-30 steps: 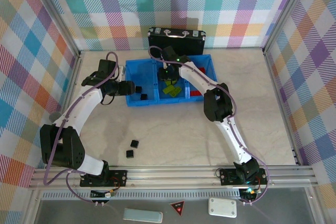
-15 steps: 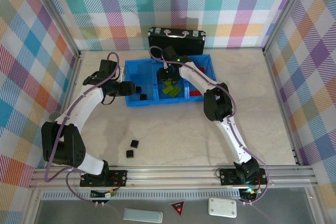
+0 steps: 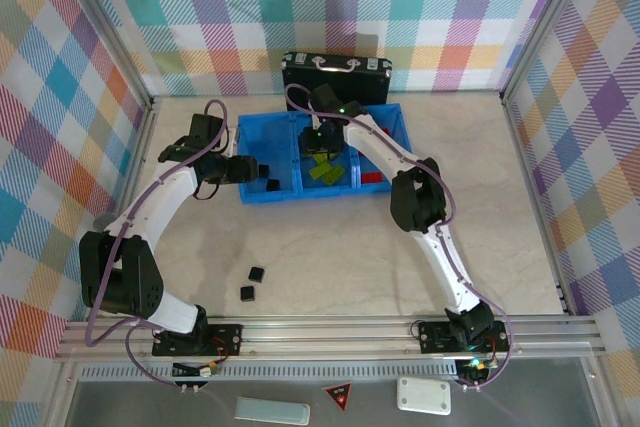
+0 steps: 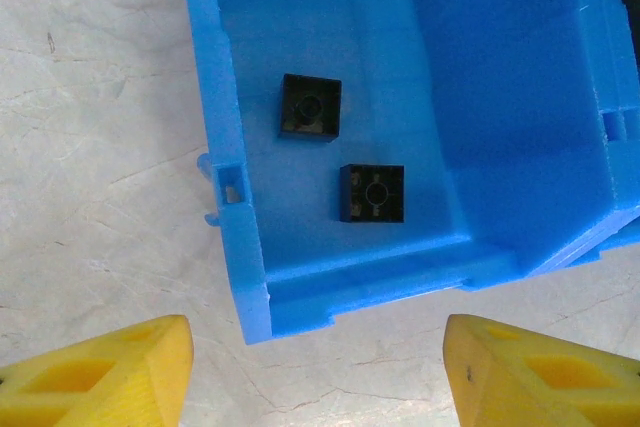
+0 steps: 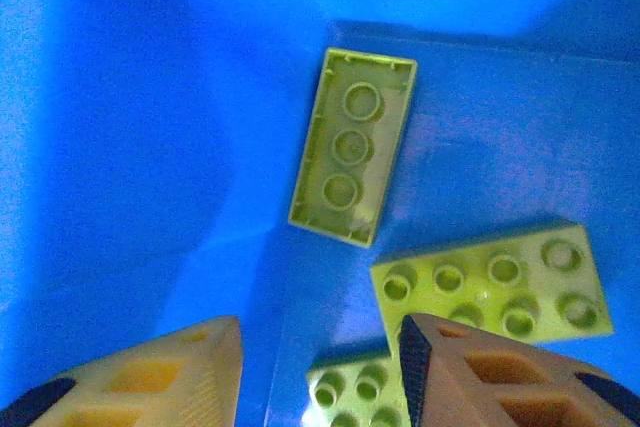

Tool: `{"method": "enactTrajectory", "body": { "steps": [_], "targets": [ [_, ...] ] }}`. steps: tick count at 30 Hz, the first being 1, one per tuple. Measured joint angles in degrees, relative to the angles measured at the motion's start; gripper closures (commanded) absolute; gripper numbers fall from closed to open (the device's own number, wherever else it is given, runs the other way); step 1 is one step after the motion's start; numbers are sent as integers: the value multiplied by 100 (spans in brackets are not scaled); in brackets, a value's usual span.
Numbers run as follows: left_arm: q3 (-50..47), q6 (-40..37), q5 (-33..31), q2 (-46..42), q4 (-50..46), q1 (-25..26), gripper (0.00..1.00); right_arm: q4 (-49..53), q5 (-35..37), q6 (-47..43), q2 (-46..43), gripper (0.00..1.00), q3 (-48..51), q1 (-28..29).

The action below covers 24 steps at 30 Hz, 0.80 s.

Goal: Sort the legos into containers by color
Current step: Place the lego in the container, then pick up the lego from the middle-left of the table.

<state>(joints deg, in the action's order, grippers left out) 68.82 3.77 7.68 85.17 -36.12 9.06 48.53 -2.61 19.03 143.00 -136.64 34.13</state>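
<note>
The blue tray [image 3: 395, 117] holds three containers side by side. My left gripper [image 3: 258, 169] hovers at the left compartment's outer wall. It is open [image 4: 318, 377] with nothing between its yellow fingers [image 4: 100, 372]. Two black legos [image 4: 310, 107] [image 4: 373, 193] lie in that compartment. My right gripper [image 3: 320, 137] hangs over the middle compartment and is open [image 5: 320, 377] and empty. Lime-green legos lie below it: one upside down [image 5: 353, 145] and two stud-up [image 5: 490, 287] [image 5: 350, 387]. Red legos [image 3: 375, 179] rest in the right compartment. Two black legos [image 3: 257, 273] [image 3: 247, 293] lie on the table.
A black case with metal handles [image 3: 335, 75] stands right behind the tray. Checkered walls enclose the marbled table [image 3: 330, 247] on three sides. The arms' base rail [image 3: 320, 332] runs along the near edge.
The right arm's elbow has shifted slightly to the right, with its gripper still over the middle compartment. The left arm has stayed in place.
</note>
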Motion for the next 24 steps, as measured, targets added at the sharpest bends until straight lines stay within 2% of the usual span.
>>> {"method": "enactTrajectory", "body": {
  "steps": [5, 17, 24],
  "targets": [
    [13, 103, 0, 103, -186, 2, 33, 249, -70, 0, -498, 53, 313, 46],
    [151, 422, -85, 162, -730, 330, 33, 358, -111, 31, -2065, 52, 2135, 232],
    [-304, 828, -177, -352, -898, 584, 33, 162, -114, 151, -2940, 52, 3259, 284]
  ]
}}
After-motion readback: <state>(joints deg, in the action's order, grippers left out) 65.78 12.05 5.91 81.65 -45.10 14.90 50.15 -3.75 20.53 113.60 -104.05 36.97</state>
